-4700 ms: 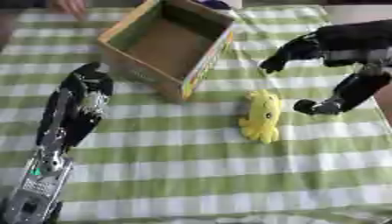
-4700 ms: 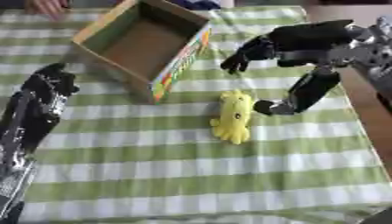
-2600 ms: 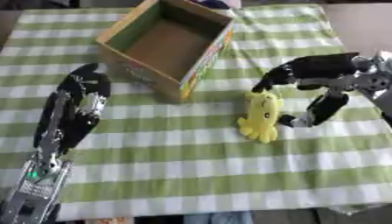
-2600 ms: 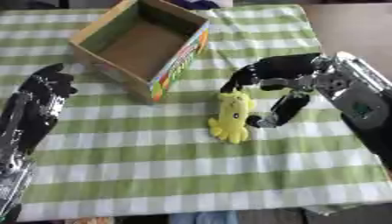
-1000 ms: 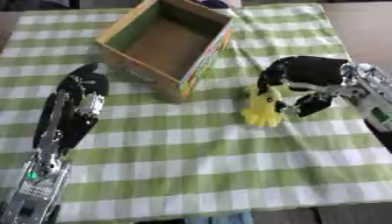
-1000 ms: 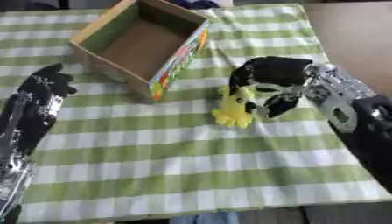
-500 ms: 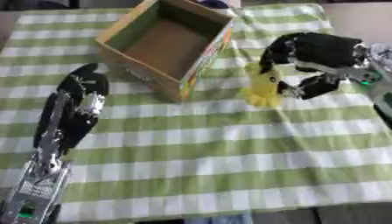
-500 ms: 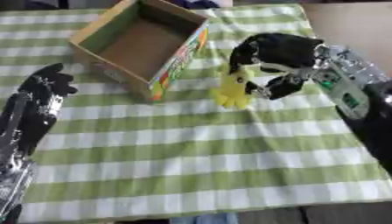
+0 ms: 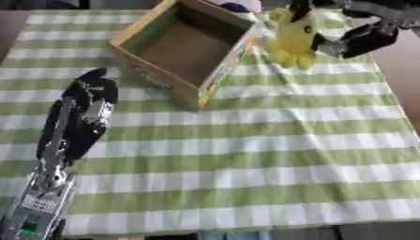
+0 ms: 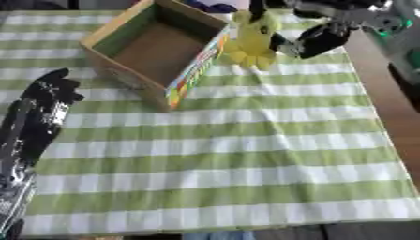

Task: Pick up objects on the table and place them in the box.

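A yellow plush toy (image 9: 293, 37) hangs in the air just right of the open cardboard box (image 9: 182, 45), level with its top rim. My right hand (image 10: 316, 28) comes in from the upper right and is shut on the toy's upper part, which its fingers partly hide. The box stands tilted on the green-and-white checked cloth (image 9: 246, 154), and its inside looks bare. My left hand (image 9: 86, 101) hovers open above the cloth at the left, fingers pointing away from me.
The checked cloth covers the table, whose brown right edge (image 10: 386, 89) shows beyond the cloth. A purple and white shape (image 10: 217, 6) lies behind the box at the far edge.
My right hand closed on the yellow toy, lifted it off the cloth and carried it up and toward the box. The left hand stayed put.
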